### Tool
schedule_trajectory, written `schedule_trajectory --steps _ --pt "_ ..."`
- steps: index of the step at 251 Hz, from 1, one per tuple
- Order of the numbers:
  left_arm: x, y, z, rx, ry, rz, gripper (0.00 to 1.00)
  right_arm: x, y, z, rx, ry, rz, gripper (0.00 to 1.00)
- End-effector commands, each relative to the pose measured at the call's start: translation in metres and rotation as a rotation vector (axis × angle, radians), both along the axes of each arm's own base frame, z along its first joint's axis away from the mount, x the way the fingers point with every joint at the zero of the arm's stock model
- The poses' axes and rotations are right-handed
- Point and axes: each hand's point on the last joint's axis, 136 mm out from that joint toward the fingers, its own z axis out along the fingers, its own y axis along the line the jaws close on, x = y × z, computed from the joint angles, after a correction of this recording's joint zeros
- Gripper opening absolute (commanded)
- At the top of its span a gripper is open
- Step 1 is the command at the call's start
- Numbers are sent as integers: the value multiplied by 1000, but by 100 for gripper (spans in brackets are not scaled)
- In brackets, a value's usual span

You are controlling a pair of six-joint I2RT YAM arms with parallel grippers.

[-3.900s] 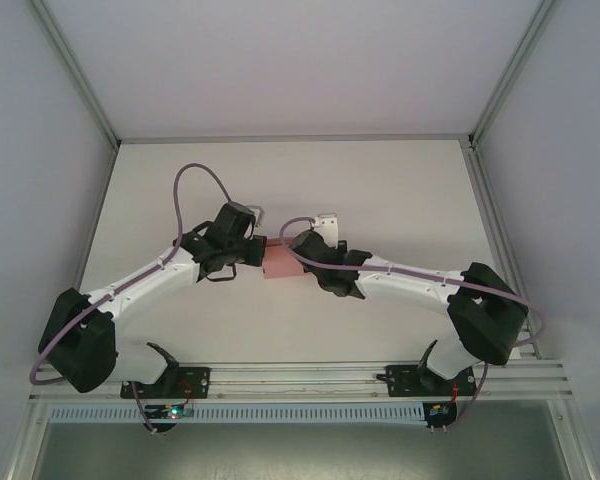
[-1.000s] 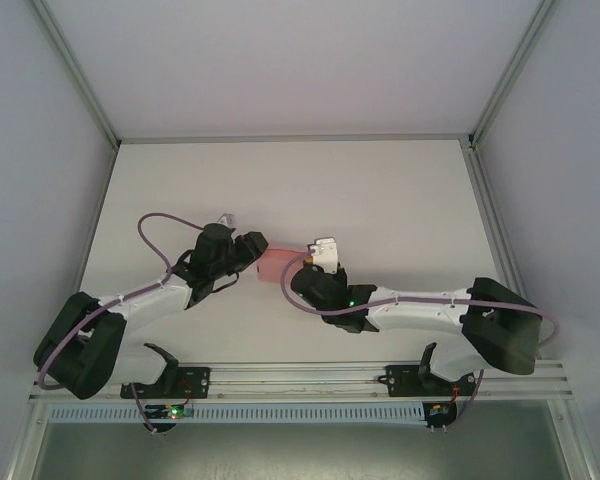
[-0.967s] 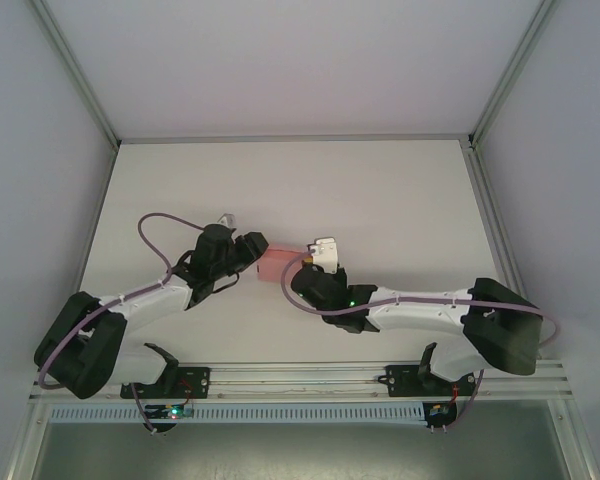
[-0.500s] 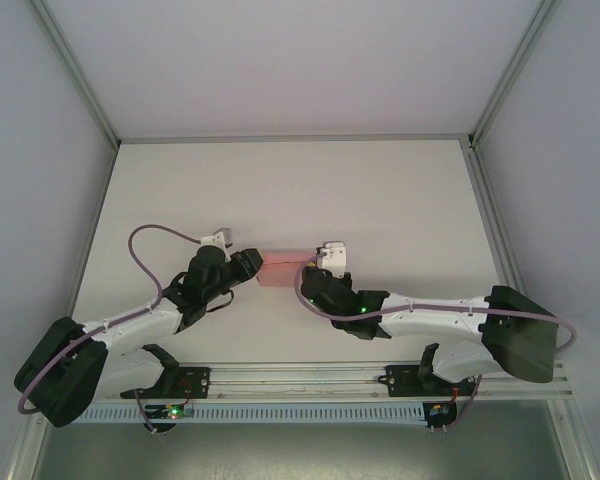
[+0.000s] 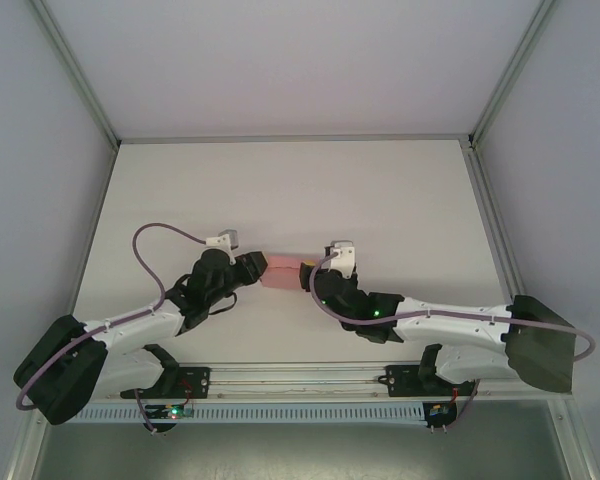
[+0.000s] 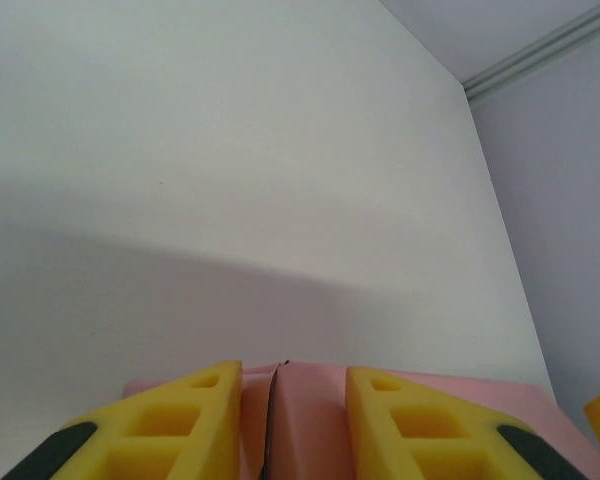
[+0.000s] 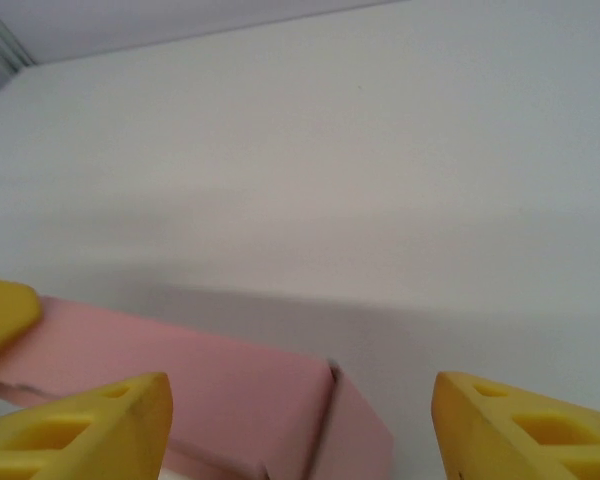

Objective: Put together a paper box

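The paper box point(image 5: 282, 271) is a small pink rectangular box lying between the two wrists at mid-table. My left gripper point(image 5: 254, 267) is at its left end. In the left wrist view the yellow fingers point(image 6: 185, 425) press on pink card point(image 6: 305, 420) that has a dark seam running up it, and my left gripper point(image 6: 293, 372) is partly open. My right gripper point(image 5: 309, 277) is at the box's right end. It point(image 7: 300, 382) stands wide open, with the box's end point(image 7: 280, 415) lying between its fingers, closer to the left one.
The white table point(image 5: 380, 200) stretches away behind the box, with metal frame rails point(image 5: 280, 138) along its back and sides. A yellow finger of the other gripper point(image 7: 2, 312) shows at the left edge of the right wrist view.
Both arms have drawn towards the near edge. The box has shifted slightly nearer and levelled out, with the left gripper still at its left end. The right wrist has slid a little to the right.
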Motion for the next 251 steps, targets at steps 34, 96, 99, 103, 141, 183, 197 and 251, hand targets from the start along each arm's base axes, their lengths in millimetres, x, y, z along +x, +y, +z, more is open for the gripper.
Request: schedule_trajectory --steps 34,96,99,103,141,183,197,251 --pt "-40 14 -65 232 177 -70 33 1 -6 1 74 2 -34 70" --pt "-41 20 -69 265 190 -55 33 0 -17 -30 57 71 -90 63" --pt "-41 19 -69 264 189 -55 33 -1 -17 -33 50 77 -87 62" --pt "-41 19 -69 266 191 -56 33 -2 -18 -38 37 86 -83 61" --pt "-42 20 -75 284 202 -59 34 -12 -38 -85 -21 196 -115 50" --pt "-45 18 -86 257 225 -69 28 -22 -56 -117 -40 268 -101 36" --pt "-48 15 -87 254 231 -95 25 -25 -58 -125 -31 295 -77 31" --pt "-56 14 -97 229 259 -141 3 -37 -58 -147 -52 383 -21 15"
